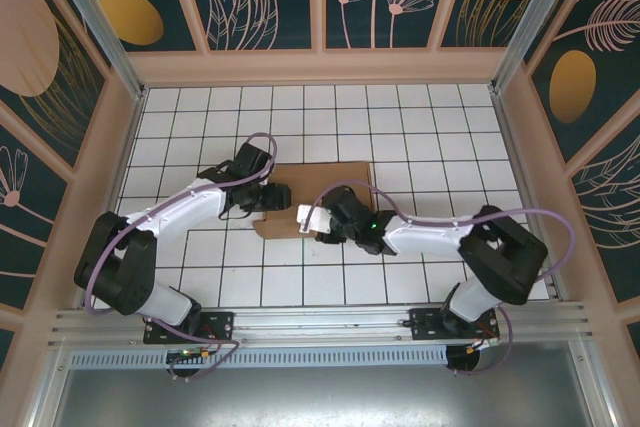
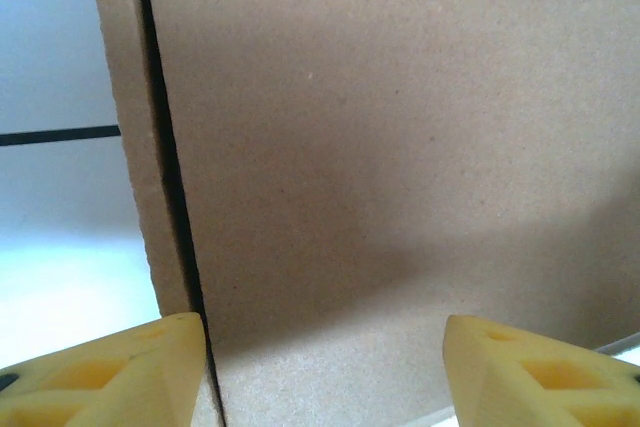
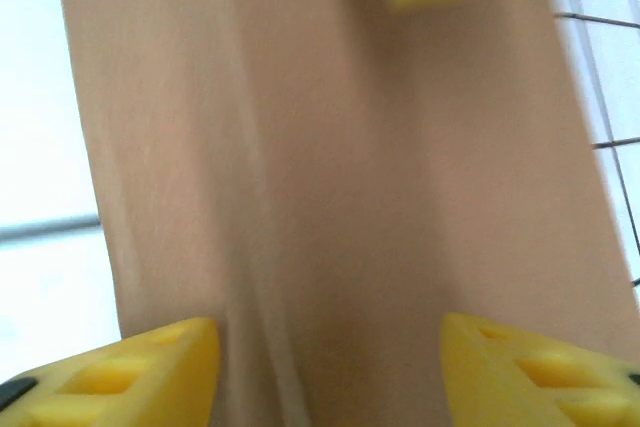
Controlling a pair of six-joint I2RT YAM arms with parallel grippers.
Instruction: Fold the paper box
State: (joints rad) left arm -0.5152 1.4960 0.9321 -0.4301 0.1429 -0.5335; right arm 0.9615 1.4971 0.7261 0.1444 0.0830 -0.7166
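I see paper box (image 1: pixel 338 177) mid-table, plain brown cardboard, on white gridded table (image 1: pixel 420 127). Left gripper (image 1: pixel 277 197) at box's left edge, right gripper (image 1: pixel 308 215) at its near edge, the two close together. Left wrist view: yellow fingers (image 2: pixel 110 377) spread apart over cardboard, dark seam beside left one, nothing pinched. Right wrist view blurred: fingers (image 3: pixel 130 372) likewise apart, nothing clamped.

My left arm (image 1: pixel 185 209) and right arm (image 1: pixel 425 237): white and black.
White shells between bulky black joints; purple cables (image 1: pixel 262 135) loop along both; my end effector fingers (image 2: pixel 110 377) are yellow with hollow cut-outs.
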